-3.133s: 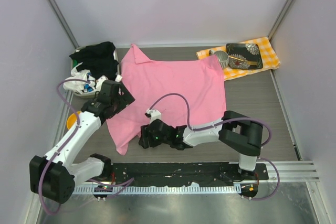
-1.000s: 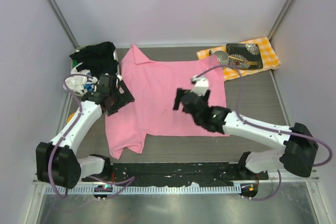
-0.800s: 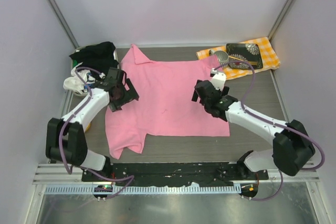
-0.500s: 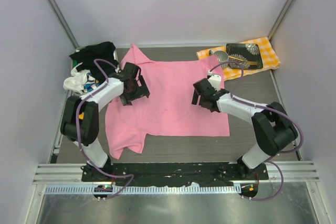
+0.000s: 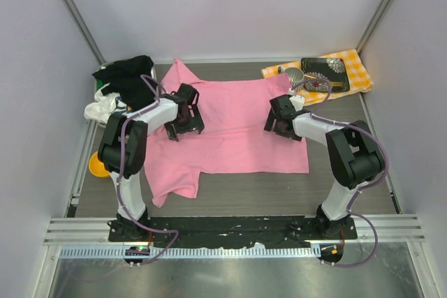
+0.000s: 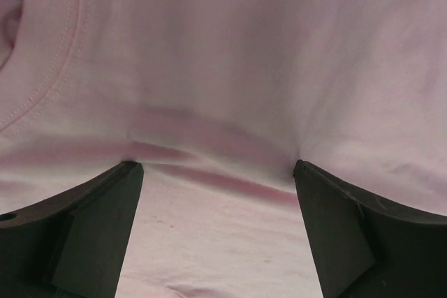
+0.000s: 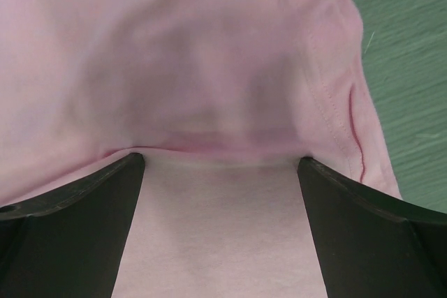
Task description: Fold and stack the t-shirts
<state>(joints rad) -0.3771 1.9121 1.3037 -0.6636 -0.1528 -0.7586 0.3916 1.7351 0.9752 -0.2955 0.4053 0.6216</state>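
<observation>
**Spread out flat and pressed down**

A heap of black clothes (image 5: 129, 75) lies at the far left of the dark grey desk (image 5: 342, 158). The left tool (image 5: 183, 116) touches the big pink cloth t-shirt (image 5: 230, 127), its fingers wide apart. The shirt lies flat in the middle of the desk. The right tool (image 5: 281, 120) presses near the shirt's right edge, fingers apart too. A yellow checked cloth (image 5: 357, 68) lies far right.

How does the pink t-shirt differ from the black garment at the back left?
The pink t-shirt lies spread out on the table; the black garment is bunched in a heap. The left gripper and right gripper, both open, press on the pink t-shirt; neither touches the black garment. Both are cloth.
</observation>
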